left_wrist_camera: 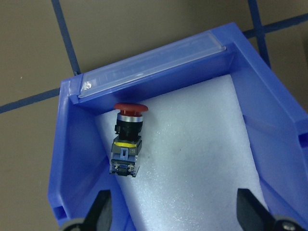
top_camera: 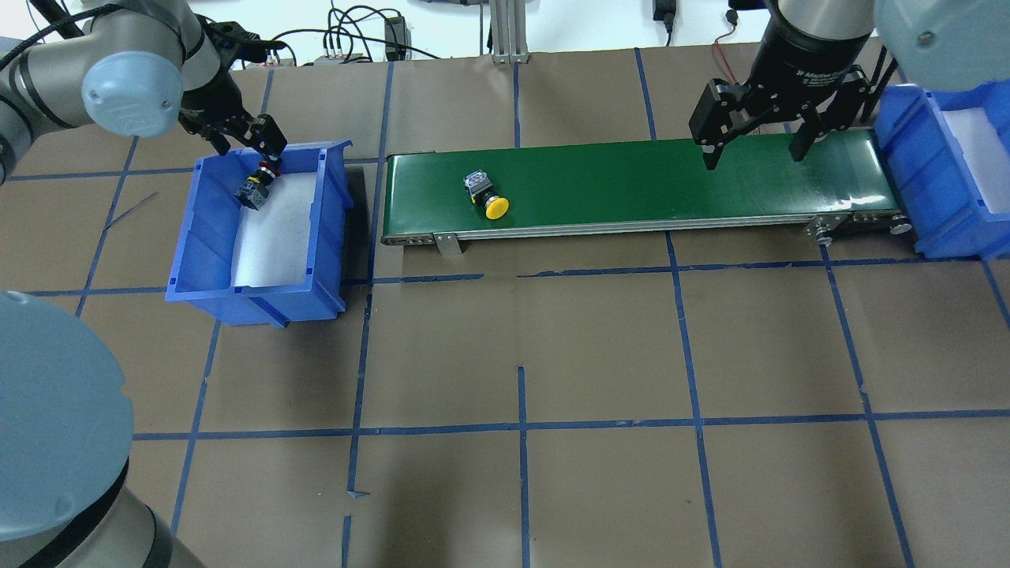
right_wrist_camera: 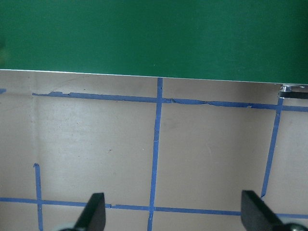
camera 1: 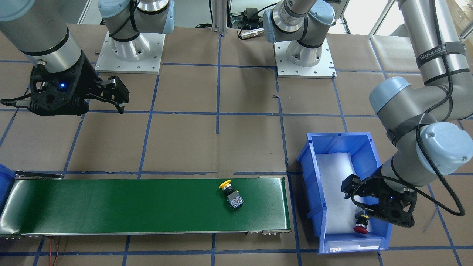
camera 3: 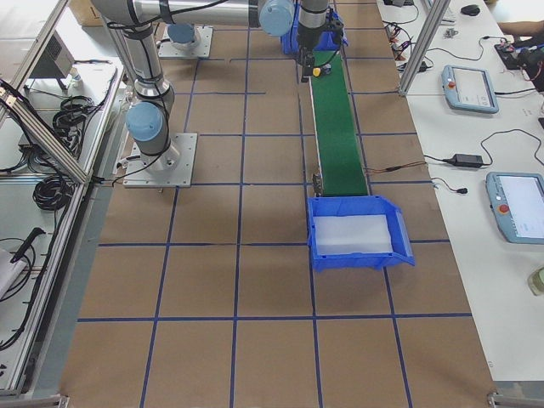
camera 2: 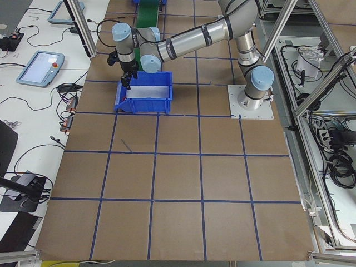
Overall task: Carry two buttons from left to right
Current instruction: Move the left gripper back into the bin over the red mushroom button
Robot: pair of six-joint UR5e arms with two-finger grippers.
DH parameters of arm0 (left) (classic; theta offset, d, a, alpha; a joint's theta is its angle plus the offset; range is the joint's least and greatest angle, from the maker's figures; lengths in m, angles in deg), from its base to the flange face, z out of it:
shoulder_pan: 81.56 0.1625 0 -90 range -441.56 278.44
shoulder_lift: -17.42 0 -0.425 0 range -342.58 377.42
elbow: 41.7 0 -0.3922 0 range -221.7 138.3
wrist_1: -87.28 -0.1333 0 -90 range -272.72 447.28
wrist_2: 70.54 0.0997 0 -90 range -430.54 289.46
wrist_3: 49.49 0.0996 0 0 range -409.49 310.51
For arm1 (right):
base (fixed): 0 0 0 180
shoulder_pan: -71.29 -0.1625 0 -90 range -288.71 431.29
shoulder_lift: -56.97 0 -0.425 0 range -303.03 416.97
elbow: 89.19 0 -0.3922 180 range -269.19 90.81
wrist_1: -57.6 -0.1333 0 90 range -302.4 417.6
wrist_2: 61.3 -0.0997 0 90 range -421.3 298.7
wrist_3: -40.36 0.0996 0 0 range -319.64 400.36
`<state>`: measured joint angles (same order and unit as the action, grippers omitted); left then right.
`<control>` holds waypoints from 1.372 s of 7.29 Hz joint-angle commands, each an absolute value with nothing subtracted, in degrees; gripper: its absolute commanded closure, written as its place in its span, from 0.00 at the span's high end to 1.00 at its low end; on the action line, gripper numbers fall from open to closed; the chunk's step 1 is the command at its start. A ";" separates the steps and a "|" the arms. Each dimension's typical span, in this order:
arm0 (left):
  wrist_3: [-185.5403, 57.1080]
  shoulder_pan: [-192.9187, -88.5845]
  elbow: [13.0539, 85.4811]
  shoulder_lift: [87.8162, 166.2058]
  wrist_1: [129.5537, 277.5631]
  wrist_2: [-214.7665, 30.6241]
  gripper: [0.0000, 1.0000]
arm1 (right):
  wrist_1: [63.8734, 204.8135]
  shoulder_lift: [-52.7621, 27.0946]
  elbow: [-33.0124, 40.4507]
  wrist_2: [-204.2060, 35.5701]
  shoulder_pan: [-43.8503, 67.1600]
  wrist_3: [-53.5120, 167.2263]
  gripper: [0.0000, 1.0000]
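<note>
The left gripper [left_wrist_camera: 174,214] hangs over the bin [left_wrist_camera: 77,159] off the left end of the belt [top_camera: 631,177], its fingers spread wide and holding nothing. Below it the red button [left_wrist_camera: 126,142] lies on its side on foam [left_wrist_camera: 192,159], close along the bin wall. It looks hard, small and light. The domed cap [left_wrist_camera: 130,107] would likely slip, so the flat-sided block [left_wrist_camera: 124,161] or the collar [left_wrist_camera: 127,127] is the better hold, though the wall side leaves a finger little room. The yellow button [top_camera: 489,197] lies on the belt near that left end. The right gripper [top_camera: 753,154] hovers over the floor beside the belt, wide open and empty. A second bin [top_camera: 939,237] stands beyond the belt's right end.
</note>
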<state>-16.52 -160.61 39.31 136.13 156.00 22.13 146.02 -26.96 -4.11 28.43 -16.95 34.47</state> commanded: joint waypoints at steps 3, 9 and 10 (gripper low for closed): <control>-3.98 -160.48 39.42 139.40 153.30 22.27 0.92 | 146.01 -26.96 -4.11 28.44 -16.96 34.47 1.00; -2.21 -158.56 39.07 142.31 150.39 21.49 0.91 | 146.10 -26.96 -4.11 28.27 -17.13 34.55 1.00; -2.03 -158.46 38.81 142.57 150.38 21.48 0.91 | 147.41 -26.79 -4.20 28.09 -17.39 34.56 1.00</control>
